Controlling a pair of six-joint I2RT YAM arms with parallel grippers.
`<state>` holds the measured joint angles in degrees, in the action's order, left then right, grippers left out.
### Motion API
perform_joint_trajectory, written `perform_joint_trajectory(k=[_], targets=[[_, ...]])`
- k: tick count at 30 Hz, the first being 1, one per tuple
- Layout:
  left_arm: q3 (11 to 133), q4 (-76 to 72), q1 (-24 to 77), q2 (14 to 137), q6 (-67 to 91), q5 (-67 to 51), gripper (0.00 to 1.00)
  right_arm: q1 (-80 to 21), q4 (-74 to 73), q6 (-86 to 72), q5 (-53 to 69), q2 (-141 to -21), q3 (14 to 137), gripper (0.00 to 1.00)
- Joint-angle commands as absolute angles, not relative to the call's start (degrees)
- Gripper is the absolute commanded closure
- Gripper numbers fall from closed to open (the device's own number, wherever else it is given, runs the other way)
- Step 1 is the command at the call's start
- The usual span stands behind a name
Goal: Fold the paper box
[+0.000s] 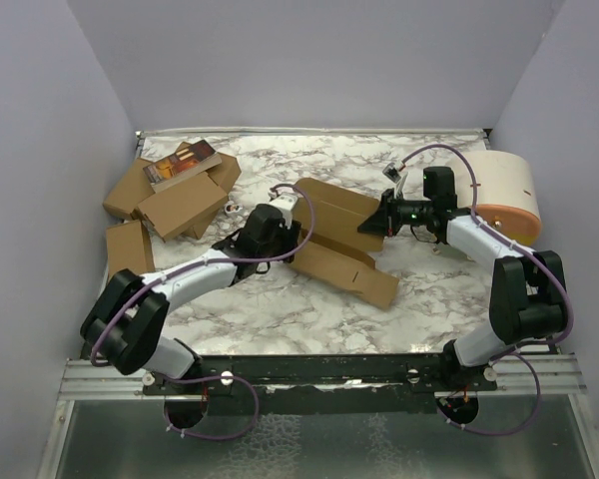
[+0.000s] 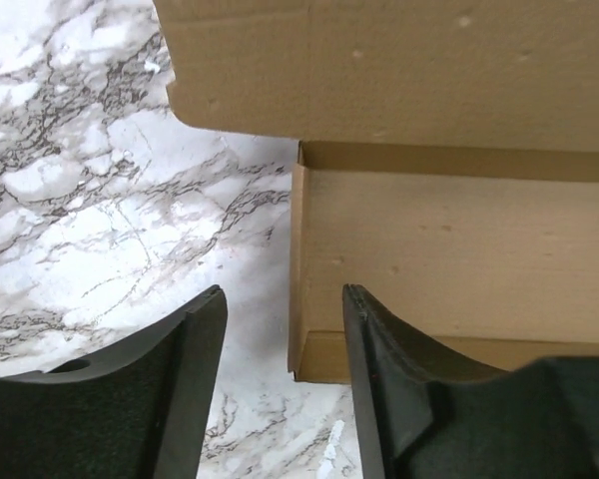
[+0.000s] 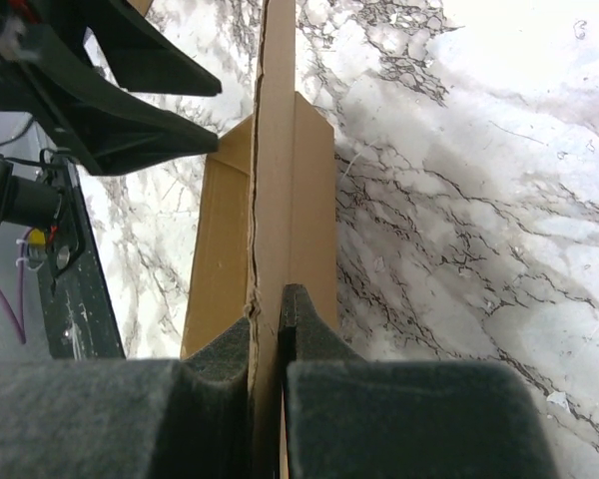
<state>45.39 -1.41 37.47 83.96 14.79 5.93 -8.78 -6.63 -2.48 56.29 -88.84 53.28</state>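
The paper box [image 1: 331,232] lies half-formed in the middle of the marble table, a brown cardboard tray with a long flap [image 1: 344,271] spread toward the front. My left gripper [image 1: 292,212] is at its left end. In the left wrist view the left gripper [image 2: 282,291] is open and straddles the end wall of the paper box [image 2: 429,249], without clamping it. My right gripper [image 1: 371,226] holds the box's right end. In the right wrist view the right gripper [image 3: 270,299] is shut on an upright panel of the paper box [image 3: 275,150].
A heap of brown cartons [image 1: 175,205] sits at the back left with a printed packet [image 1: 180,163] on top, and a single carton [image 1: 128,247] in front of it. A large white cylinder with an orange rim [image 1: 504,190] stands at the right, behind my right arm.
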Motion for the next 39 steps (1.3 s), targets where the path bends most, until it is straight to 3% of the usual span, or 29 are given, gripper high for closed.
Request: perform_joint_trajectory(k=[1, 7, 16, 32, 39], targets=[[41.89, -8.84, 34.77, 76.90, 17.33, -2.74, 0.44, -8.53, -7.71, 0.04, 59.18, -88.53, 53.77, 0.99], [34.86, -22.37, 23.49, 69.22, 23.69, -23.37, 0.31, -8.53, -9.54, 3.52, 62.55, -88.07, 54.35, 0.99], [32.81, -36.26, 13.10, 68.93, 33.53, -39.01, 0.29, -8.53, -15.89, 12.28, 69.27, -86.82, 58.11, 0.99], [31.82, -51.04, 12.33, 74.77, 42.07, -48.65, 0.33, -8.66, -38.36, 33.07, 79.74, -89.17, 68.92, 0.99], [32.03, -56.29, 14.28, 78.07, 44.15, -51.69, 0.50, -9.21, -48.54, 41.62, 80.77, -91.90, 73.45, 0.99]])
